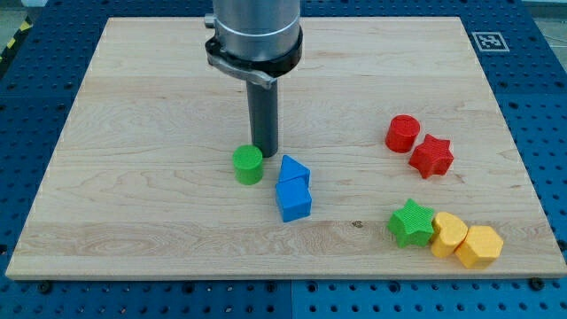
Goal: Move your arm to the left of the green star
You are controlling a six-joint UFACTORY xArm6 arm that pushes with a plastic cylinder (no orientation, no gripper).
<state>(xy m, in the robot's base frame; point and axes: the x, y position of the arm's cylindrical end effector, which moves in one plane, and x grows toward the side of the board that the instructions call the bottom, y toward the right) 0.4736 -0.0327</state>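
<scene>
My tip point(264, 152) rests on the wooden board point(133, 177) near its centre, a bare rod end holding nothing, just beside the green cylinder point(248, 165), which lies at about 7 o'clock from it, and close to two blue blocks: a blue wedge-like block point(294, 170) at about 4 o'clock from the tip and a blue cube point(293, 199) touching it from below. The green star point(412, 222) sits well apart at about 4 o'clock from the tip, near the board's bottom edge on the view's right, touching a yellow block point(449, 234) that in turn touches a yellow hexagon block point(479, 246). A red cylinder point(402, 133) and a red star point(431, 156) touch each other at 12 o'clock from the green star. Open board lies between the blue cube and the green star, at the star's 9 o'clock
</scene>
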